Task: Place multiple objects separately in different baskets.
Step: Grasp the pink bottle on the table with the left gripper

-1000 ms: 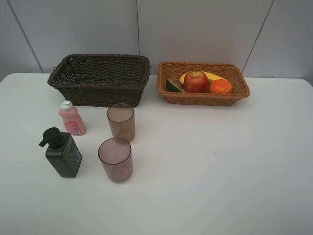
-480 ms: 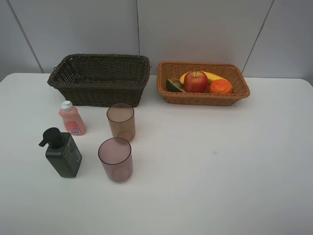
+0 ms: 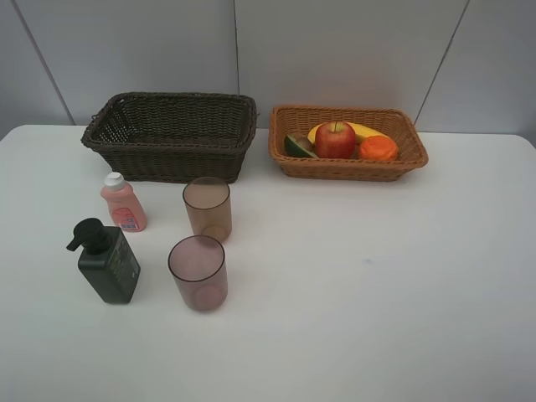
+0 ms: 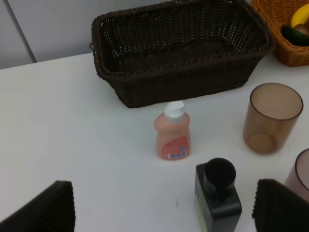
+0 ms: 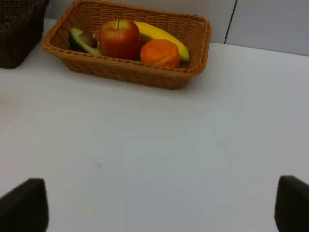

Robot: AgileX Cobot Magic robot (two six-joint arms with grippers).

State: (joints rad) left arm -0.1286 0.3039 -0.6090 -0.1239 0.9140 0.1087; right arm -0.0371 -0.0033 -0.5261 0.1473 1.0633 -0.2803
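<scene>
1 pump-btl (image 4: 219, 208) near L end effector (image 4: 162, 205).

The banana (image 3: 366, 130) hides mostly behind apple (image 3: 335, 140) and orange (image 3: 378, 148) (only ends showing, seemingly).

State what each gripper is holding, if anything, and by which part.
Nothing is held; both the left gripper and right gripper stand open, touching no object.

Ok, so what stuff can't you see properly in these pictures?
- High view: the banana is mostly hidden behind the apple and orange.
- Left wrist view: one cup is cut off by the picture edge, and so is the pump bottle base.
- The pink bottle label is too small to read in any view.
</scene>
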